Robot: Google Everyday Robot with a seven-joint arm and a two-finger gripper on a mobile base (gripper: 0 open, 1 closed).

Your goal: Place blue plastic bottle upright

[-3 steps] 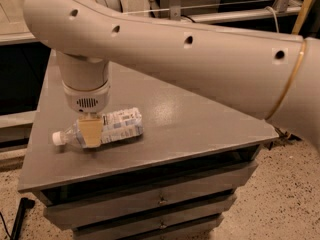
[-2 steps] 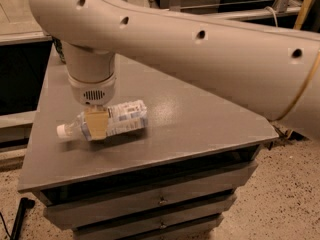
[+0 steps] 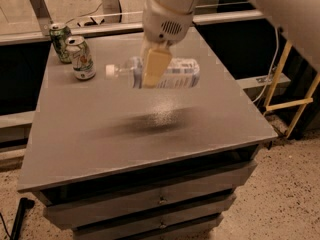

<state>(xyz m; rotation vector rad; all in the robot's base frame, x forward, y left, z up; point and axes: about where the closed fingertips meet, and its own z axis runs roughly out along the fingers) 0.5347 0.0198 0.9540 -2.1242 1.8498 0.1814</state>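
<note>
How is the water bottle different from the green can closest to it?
The blue plastic bottle lies sideways, cap pointing left, held above the table by the end effector, which is shut on it; the nearer can stands upright on the table. The bottle is clear with a white cap and pale blue label; the can is green and white with a metal top. Both are drink containers.

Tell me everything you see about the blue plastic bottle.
The blue plastic bottle is small and clear, with a white cap pointing left in the picture and a pale blue-and-white label. It hangs horizontal above the grey table, casting a shadow there, clamped near its middle by the gripper. Nothing else touches it.
</note>
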